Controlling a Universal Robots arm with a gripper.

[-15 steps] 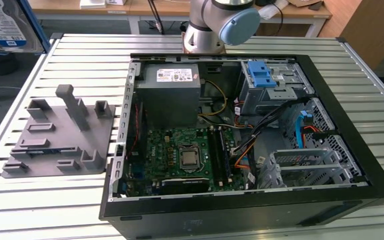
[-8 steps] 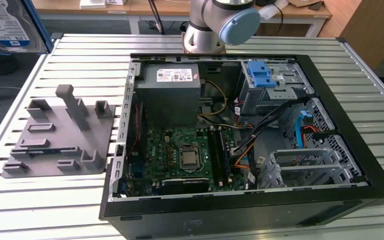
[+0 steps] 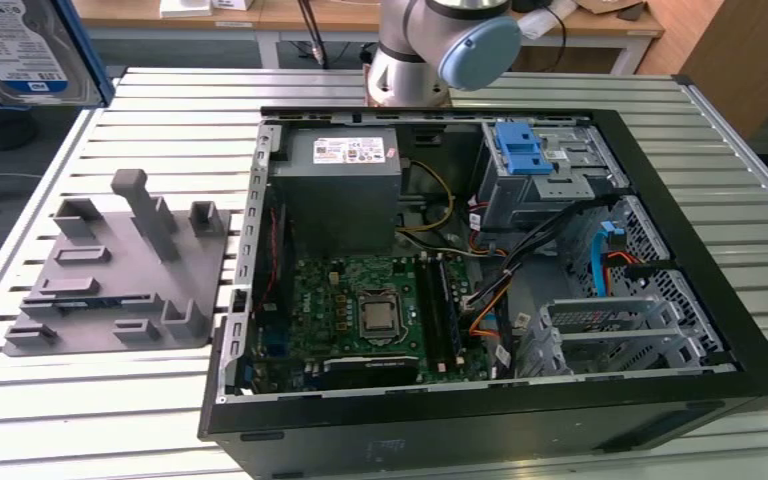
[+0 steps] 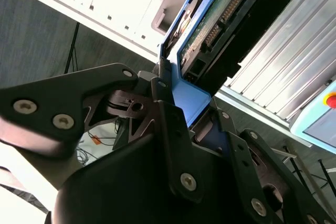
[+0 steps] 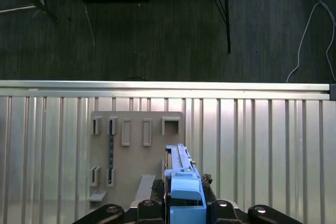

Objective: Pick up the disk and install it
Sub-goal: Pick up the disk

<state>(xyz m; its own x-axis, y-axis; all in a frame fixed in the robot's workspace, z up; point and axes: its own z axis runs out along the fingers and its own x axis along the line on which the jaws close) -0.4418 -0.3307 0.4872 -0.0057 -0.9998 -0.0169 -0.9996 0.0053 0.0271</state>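
Observation:
The disk (image 3: 17, 50), silver with a white-and-blue label and blue carrier rails, hangs high above the table's far corner on the exterior view's left. In the second wrist view my gripper (image 4: 184, 98) is shut on the disk (image 4: 220, 19), its black fingers (image 4: 163, 103) clamped on the blue rail, with the green circuit-board side showing. In the first wrist view the disk (image 5: 181, 174) stands edge-on between the fingers (image 5: 152, 203), above the grey holder plate (image 5: 136, 150).
The open black computer case (image 3: 491, 425) lies on the slatted metal table (image 3: 758, 200). Inside are a grey power-supply box (image 3: 344, 190), a motherboard (image 3: 371, 310), cables and a drive cage with a blue latch (image 3: 524, 150). The grey holder plate (image 3: 117, 270) lies beside the case.

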